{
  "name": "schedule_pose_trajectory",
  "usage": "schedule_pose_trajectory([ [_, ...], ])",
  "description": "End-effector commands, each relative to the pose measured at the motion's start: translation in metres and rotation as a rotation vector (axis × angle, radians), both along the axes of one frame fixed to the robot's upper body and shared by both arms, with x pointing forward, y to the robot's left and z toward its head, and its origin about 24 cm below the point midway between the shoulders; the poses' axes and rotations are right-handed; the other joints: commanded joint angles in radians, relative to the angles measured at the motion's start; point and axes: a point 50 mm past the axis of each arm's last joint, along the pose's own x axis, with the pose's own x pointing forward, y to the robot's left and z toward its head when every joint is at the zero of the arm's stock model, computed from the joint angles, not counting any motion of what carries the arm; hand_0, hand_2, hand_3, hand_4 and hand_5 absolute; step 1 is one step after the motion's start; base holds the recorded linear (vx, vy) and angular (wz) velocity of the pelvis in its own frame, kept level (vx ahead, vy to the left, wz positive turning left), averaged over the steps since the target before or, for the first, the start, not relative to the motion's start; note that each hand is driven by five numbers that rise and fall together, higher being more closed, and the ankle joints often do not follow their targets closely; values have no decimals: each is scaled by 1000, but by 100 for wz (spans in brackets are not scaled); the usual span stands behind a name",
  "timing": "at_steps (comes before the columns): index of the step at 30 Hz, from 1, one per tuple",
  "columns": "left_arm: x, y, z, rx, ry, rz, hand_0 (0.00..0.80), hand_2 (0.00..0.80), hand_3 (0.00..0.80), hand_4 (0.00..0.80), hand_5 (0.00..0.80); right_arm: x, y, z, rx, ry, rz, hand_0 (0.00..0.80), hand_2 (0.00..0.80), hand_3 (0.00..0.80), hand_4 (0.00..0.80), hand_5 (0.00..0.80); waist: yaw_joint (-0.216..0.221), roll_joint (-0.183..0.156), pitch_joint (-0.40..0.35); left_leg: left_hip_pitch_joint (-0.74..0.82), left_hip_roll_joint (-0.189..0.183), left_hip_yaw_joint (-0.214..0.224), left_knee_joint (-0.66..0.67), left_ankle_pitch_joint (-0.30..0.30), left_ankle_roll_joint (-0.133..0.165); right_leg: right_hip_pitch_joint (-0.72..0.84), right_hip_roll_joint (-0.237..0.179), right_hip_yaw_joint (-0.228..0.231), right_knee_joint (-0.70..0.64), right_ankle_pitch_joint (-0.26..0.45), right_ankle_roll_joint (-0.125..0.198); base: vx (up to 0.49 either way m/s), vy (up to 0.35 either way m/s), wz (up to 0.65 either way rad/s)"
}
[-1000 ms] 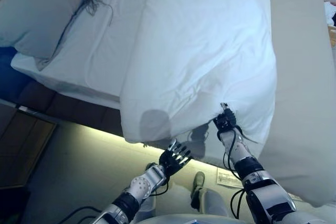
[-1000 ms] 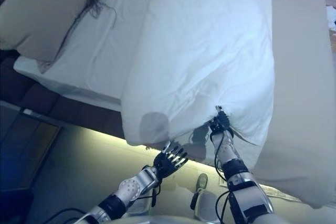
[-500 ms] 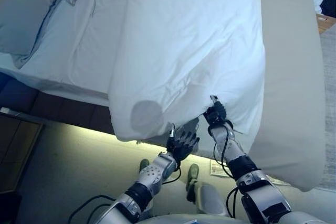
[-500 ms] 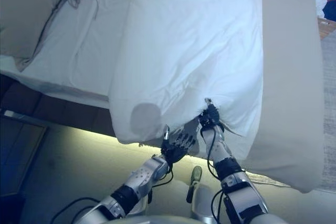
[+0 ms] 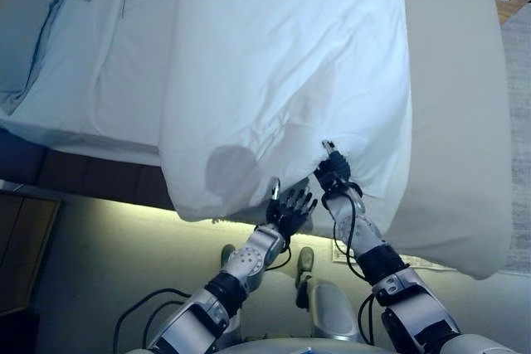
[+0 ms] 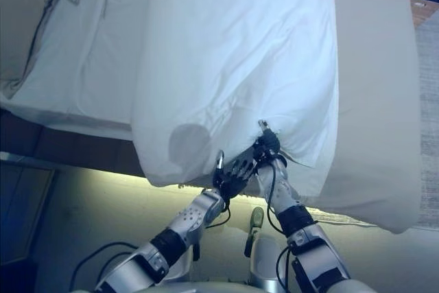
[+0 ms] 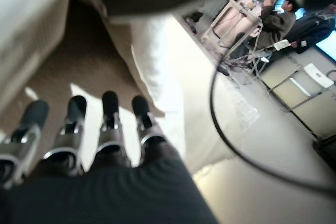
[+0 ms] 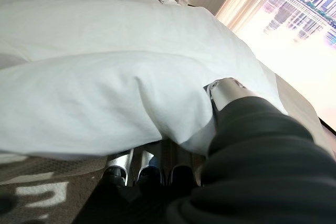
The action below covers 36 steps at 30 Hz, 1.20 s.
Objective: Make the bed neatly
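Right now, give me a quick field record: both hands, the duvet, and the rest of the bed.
right hand: shut on the duvet edge, thumb on top, fingers curled under it
left hand: open, fingers straight, just below the duvet edge beside the right hand, holding nothing
duvet: white, hanging over the bed's side toward the robot, creased around the grip
sheet: white, bare to the robot's left of the duvet
pillow: at the far left
cover: beige, to the right of the duvet
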Motion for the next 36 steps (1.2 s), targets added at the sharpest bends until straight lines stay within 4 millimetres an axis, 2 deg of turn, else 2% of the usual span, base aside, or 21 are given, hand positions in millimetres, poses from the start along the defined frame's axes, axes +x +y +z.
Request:
schedule_pose_trajectory([
  [1,5,-37,35,-127,-59,-27,0,0,0,0,0,-3,44,48,67,-218,148,800,800,800,800,800,-15,-30,-56,-23,81,-14,-2,71,15,27,-95,52,-46,115,64,48,20,-4],
  [13,38,-7,48,-70,-93,121,0,0,0,0,0,-15,51,47,65,-250,227,800,800,800,800,800,-46,-25,-82,5,91,17,-34,84,11,41,-86,64,-57,103,64,27,28,-7],
  [19,40,8,36,-30,-24,172,0,0,0,0,0,-18,46,43,62,-237,217,800,800,800,800,800,-47,-17,-94,19,96,35,-28,79,8,59,-87,51,-56,93,61,17,18,-7],
  [22,35,20,20,16,43,213,0,0,0,0,0,-20,41,38,70,-223,204,800,800,800,800,800,-46,-16,-102,29,94,32,-12,70,6,70,-89,53,-56,91,60,52,20,0],
  [23,34,23,15,28,62,225,558,558,558,558,558,-21,40,36,71,-215,203,800,800,800,800,800,-46,-16,-105,34,95,32,-8,66,5,75,-88,55,-57,90,60,71,22,0],
  [24,33,27,12,40,74,239,800,800,800,800,800,-22,40,34,74,-210,203,800,800,800,800,800,-46,-16,-109,38,95,31,-4,62,5,79,-87,58,-59,89,59,74,21,-2],
  [30,22,48,-9,88,114,297,800,800,800,800,800,-37,34,13,90,-144,204,800,800,800,800,800,-38,-16,-141,83,100,24,-3,43,2,129,-80,73,-83,81,61,95,6,-8],
  [36,17,53,-17,101,107,279,800,800,800,800,800,-44,32,3,95,-121,212,800,800,800,800,800,-33,-14,-160,110,108,27,-30,49,-4,154,-78,61,-95,77,66,44,-2,-3],
])
